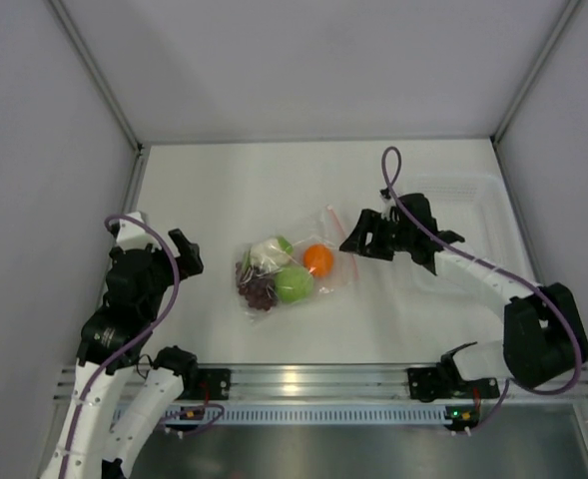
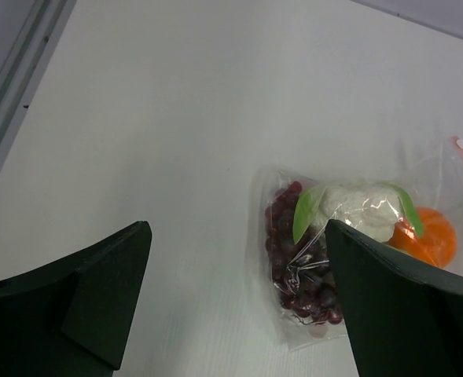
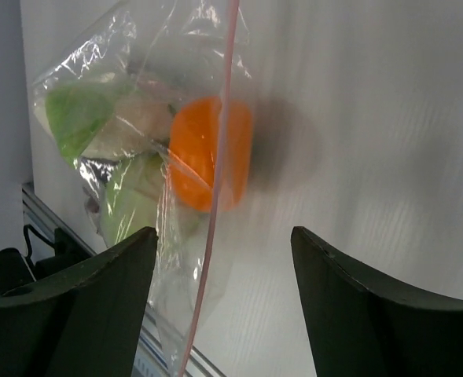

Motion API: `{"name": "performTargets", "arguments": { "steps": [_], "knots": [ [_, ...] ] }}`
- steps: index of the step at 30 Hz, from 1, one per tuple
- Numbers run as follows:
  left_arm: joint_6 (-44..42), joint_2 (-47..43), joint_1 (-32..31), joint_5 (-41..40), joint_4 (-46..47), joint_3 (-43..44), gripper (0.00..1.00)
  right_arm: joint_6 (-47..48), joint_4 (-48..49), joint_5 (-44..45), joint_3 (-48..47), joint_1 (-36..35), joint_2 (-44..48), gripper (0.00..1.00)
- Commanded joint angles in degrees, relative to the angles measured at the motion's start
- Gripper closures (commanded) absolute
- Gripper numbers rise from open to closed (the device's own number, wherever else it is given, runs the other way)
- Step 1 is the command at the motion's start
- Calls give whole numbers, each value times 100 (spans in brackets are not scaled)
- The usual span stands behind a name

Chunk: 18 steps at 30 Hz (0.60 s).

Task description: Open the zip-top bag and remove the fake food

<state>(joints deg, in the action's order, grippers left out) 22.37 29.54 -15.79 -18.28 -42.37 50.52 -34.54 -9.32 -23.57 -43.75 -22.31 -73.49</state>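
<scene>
Wide-spread black fingers of the right gripper [image 3: 223,243] frame the pink-red zip strip [image 3: 219,157] of the small, clear, crinkly zip-top bag [image 1: 292,267] and hold nothing. Whether they touch the plastic I cannot tell.

The bag lies flat near the middle of the white worktop [image 1: 214,190], a little toward the near edge, its strip facing the right edge. The fake food is sealed inside:
- orange toy fruit [image 1: 317,260]
- green apple [image 1: 294,284]
- dark grape bunch [image 1: 257,287]
- pale leafy vegetable [image 1: 269,251]

The left gripper [image 1: 186,251], also wide and empty, hovers toward the left edge, apart from the bag.

To open it well, each gripper should probably pinch one lip of the strip only. Catching both lips would keep it sealed, and the slick film will likely slide.

Plain grey walls enclose the matte worktop. A rigid clear tray [image 1: 473,195] sits toward the far right corner.
</scene>
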Motion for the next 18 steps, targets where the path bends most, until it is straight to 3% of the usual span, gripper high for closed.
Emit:
{"name": "performTargets", "arguments": {
  "steps": [1,7,11,18],
  "knots": [
    [-5,43,-3,132,335,-16,2,106,721,-156,-713,-178,-585,30],
    [-22,43,-12,237,370,-34,2,62,1108,-761,-1363,-186,-2043,40],
    [-22,52,-3,273,378,-25,2,44,1178,-868,-1698,-257,-2494,48],
    [-31,52,-12,334,396,-42,2,141,1099,-613,-1795,-415,-2574,92]
  ]
}}
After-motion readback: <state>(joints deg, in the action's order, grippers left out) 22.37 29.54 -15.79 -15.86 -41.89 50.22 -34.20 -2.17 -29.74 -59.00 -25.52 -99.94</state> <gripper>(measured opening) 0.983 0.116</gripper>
